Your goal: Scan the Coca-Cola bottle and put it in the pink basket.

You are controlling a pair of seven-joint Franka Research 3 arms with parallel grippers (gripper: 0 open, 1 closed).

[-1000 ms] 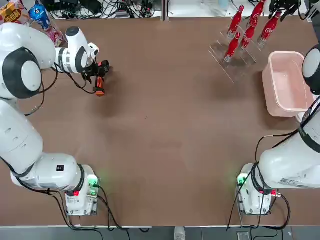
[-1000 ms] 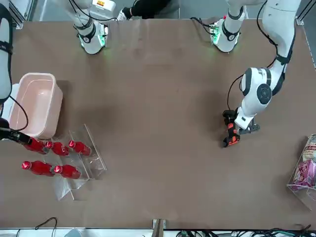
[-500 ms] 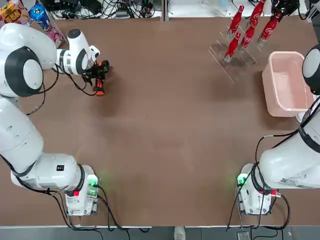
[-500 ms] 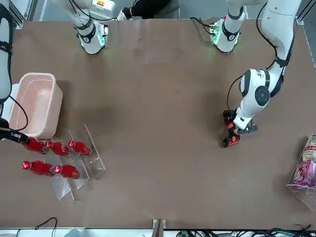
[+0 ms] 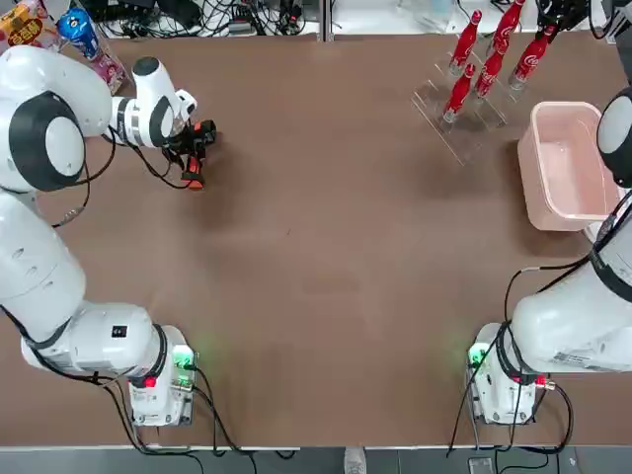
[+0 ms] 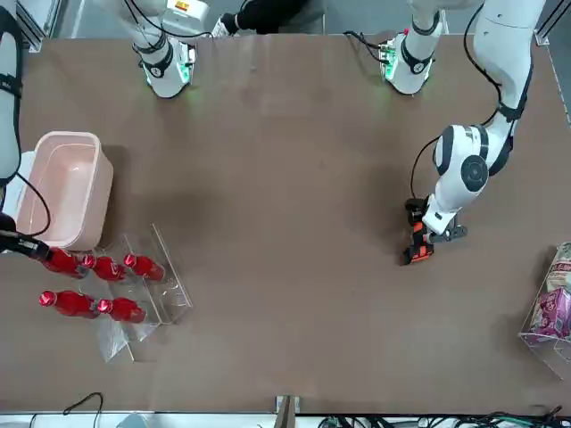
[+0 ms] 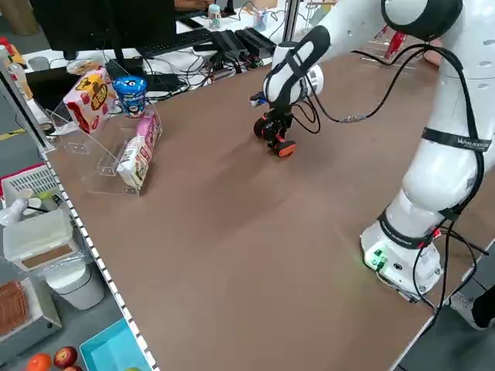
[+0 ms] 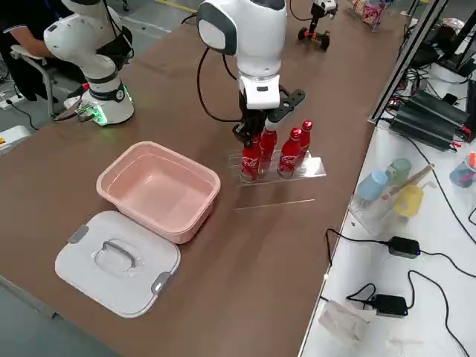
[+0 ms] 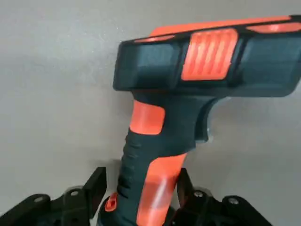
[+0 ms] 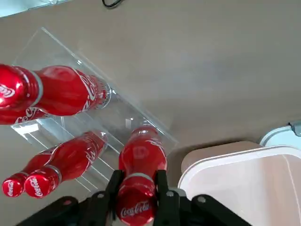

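My right fingers [image 10: 139, 178] are clamped on the neck of one Coca-Cola bottle [image 10: 143, 157] in the clear rack [image 8: 312, 169], near the pink basket [image 8: 160, 190]. Across the tabletop [image 5: 346, 257], my left fingers [image 9: 142, 175] stand apart, either side of the scanner's [image 9: 176, 92] handle.

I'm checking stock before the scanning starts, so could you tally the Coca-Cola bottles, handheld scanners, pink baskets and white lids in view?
Coca-Cola bottles: 5
Handheld scanner: 1
Pink basket: 1
White lid: 1
Total: 8
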